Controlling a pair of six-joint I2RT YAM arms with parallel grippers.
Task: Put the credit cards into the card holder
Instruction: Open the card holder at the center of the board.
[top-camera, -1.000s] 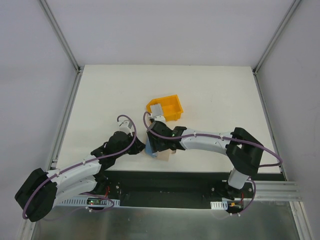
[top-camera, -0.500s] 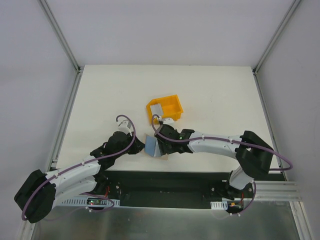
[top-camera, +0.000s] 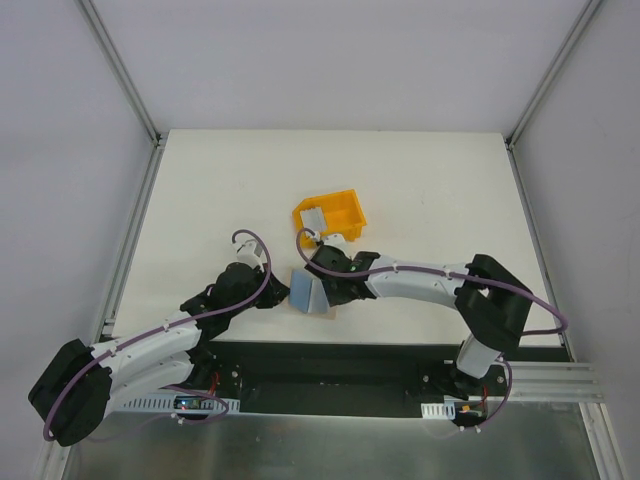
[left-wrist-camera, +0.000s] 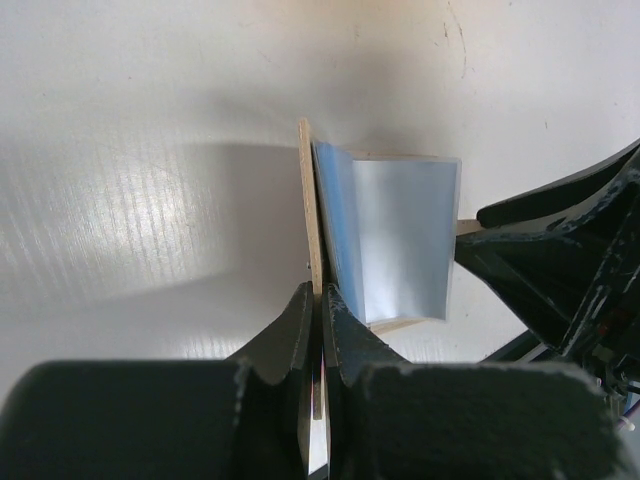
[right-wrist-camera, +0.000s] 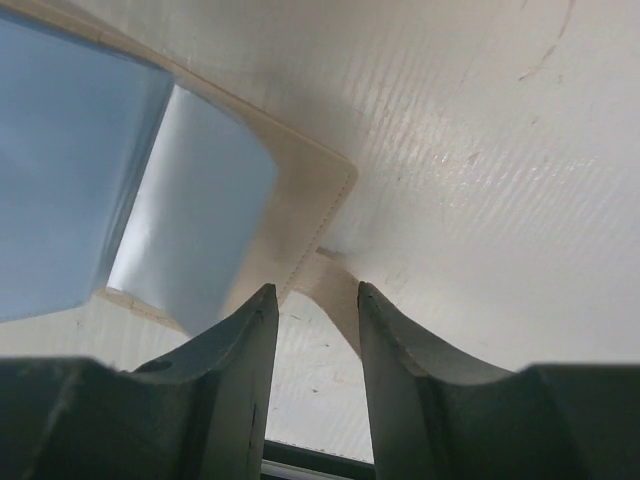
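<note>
1. The small beige, leather-like folding card holder (right-wrist-camera: 305, 195) lies opened on the white table (top-camera: 420, 180), just on the arm-base side of the yellow plastic bin (top-camera: 340, 212).
2. Shiny silvery-blue plastic sleeves stand open against the holder's inner face. A silvery-grey credit card (top-camera: 314, 219) rests inside the bin.
3. The cards look light, thin, stiff and slick. They are probably best pinched by a short edge, since a flat grip would likely slip.
4. The holder looks soft and floppy and would likely fold shut unless a flap is pinned. A flap's free edge seems the sensible place to grip it.
5. The left gripper (left-wrist-camera: 318, 300) is pressed together on one raised flap, pinching it edge-on. Its arm stretches low across the table towards the bin.
6. The right gripper (right-wrist-camera: 315, 320) has its fingers slightly spread and grips nothing. The holder's small tab lies below the gap. This forearm reaches in low, with the wrist just short of the bin.
</note>
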